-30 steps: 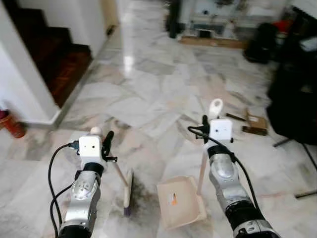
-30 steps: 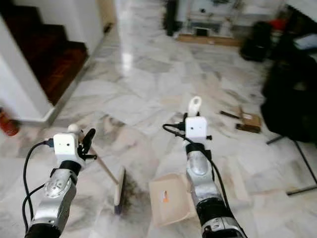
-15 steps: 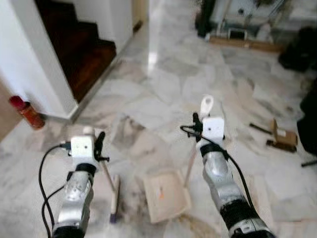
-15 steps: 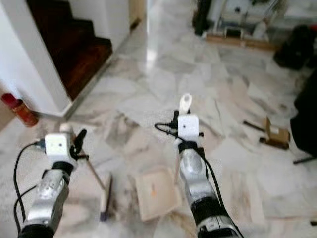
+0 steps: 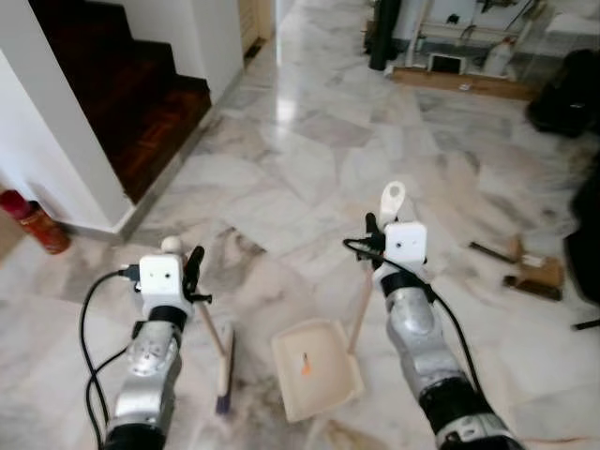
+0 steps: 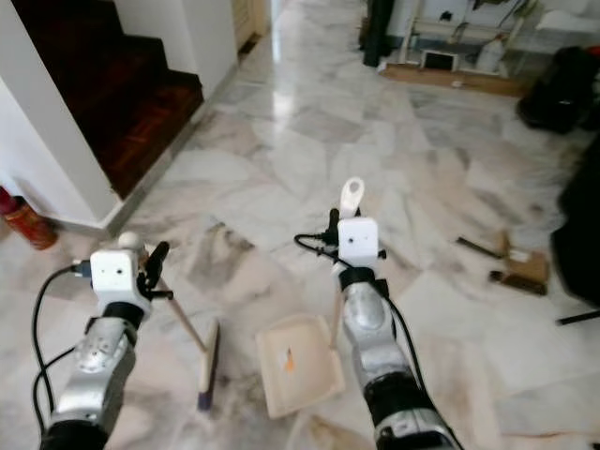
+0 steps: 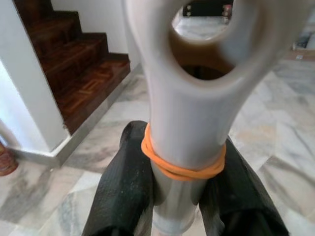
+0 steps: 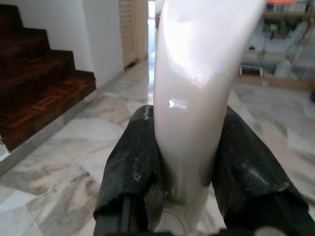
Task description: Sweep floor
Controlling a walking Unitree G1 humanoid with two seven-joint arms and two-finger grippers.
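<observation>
My left gripper [image 7: 184, 196] has its jaws clenched on the broom [image 5: 223, 361], an orange band circling the handle; its head rests on the marble floor [image 5: 309, 159]. At three o'clock of it lies the dustpan [image 5: 316, 368], an orange mark inside that I cannot read. My right gripper [image 8: 189, 172] grasps the dustpan's upright handle. Stairs [image 5: 131, 103] at ten o'clock.

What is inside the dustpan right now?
The dustpan on the marble floor holds one small orange scrap near its middle. The rest of the tray looks bare; fine dust would be too small to tell.
</observation>
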